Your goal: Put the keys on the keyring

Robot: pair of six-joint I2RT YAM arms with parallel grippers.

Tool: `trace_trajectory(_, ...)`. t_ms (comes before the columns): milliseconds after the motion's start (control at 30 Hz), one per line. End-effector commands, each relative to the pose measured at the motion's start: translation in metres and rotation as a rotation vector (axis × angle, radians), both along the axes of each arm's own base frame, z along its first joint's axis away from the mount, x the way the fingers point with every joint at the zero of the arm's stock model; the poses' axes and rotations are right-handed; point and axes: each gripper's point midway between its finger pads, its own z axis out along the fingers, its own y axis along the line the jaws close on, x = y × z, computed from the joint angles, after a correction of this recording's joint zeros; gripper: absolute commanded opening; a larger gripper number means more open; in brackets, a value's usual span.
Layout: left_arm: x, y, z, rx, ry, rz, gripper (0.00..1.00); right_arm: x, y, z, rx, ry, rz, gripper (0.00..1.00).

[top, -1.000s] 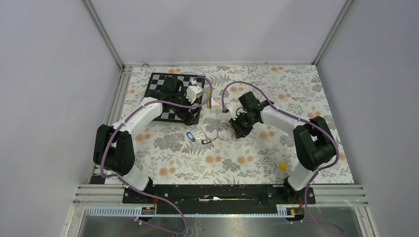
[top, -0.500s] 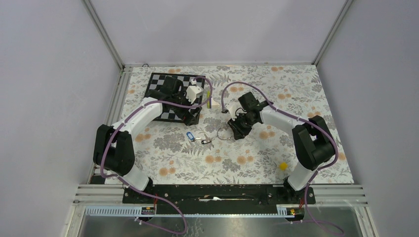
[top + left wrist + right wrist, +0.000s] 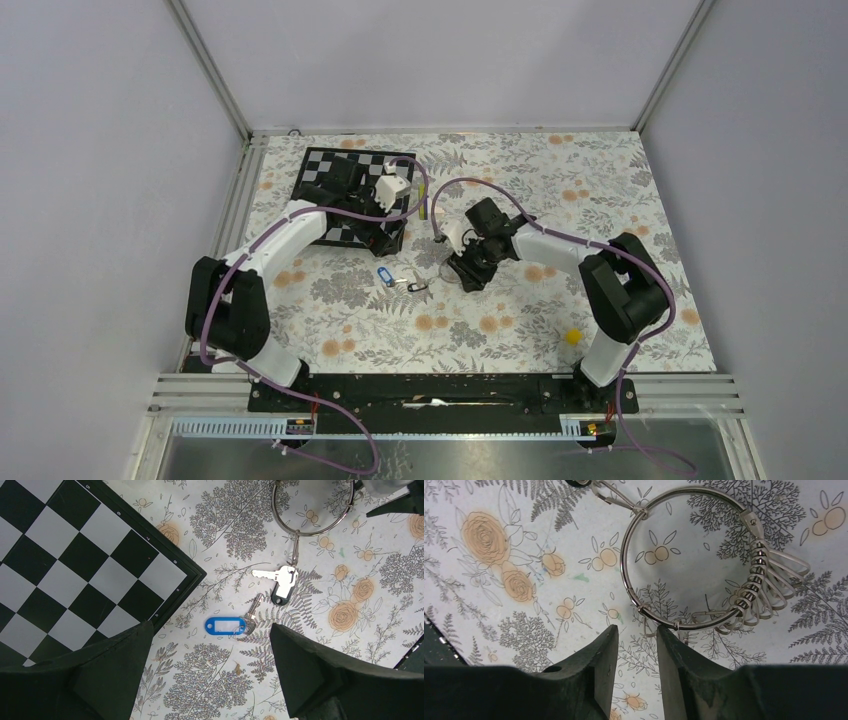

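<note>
The keyring (image 3: 623,567) lies flat on the floral cloth, its fan of silvery pieces (image 3: 774,587) on one side. A clip (image 3: 295,550) links the keyring (image 3: 306,533) to the key with a black head (image 3: 281,584). The other key has a blue tag (image 3: 226,625) and lies loose beside it. My right gripper (image 3: 636,628) hovers at the ring's rim, open a little, with nothing between its fingers; one fingertip (image 3: 664,630) sits right at the wire. My left gripper (image 3: 211,628) hangs wide open above the blue tag.
A black-and-white checkerboard (image 3: 330,170) lies at the back left, its corner (image 3: 192,572) close to the keys. A small round yellow object (image 3: 572,337) sits near the right arm's base. Metal frame rails run along the cloth's edges.
My right gripper has shifted left over the keyring, and its jaws have spread apart. The left arm and the keys have stayed put.
</note>
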Motion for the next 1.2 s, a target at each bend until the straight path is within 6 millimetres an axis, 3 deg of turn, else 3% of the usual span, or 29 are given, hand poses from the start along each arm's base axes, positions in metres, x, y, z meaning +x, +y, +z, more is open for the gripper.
trace_trajectory(0,0.008,-0.001,0.02,-0.027,-0.081,-0.004,0.99,0.013,-0.004,-0.006,-0.052,-0.085,-0.01,0.42)
trace_trajectory(400,0.007,-0.002,0.017,-0.029,-0.07,-0.011,0.99,0.009,-0.003,-0.015,-0.072,-0.101,0.006,0.42)
trace_trajectory(867,0.006,-0.001,0.016,-0.025,-0.071,-0.015,0.99,0.012,-0.002,-0.014,-0.074,-0.119,0.009,0.25)
trace_trajectory(1167,0.006,-0.001,0.016,-0.025,-0.074,-0.022,0.99,0.011,-0.002,0.005,-0.045,-0.155,0.036,0.08)
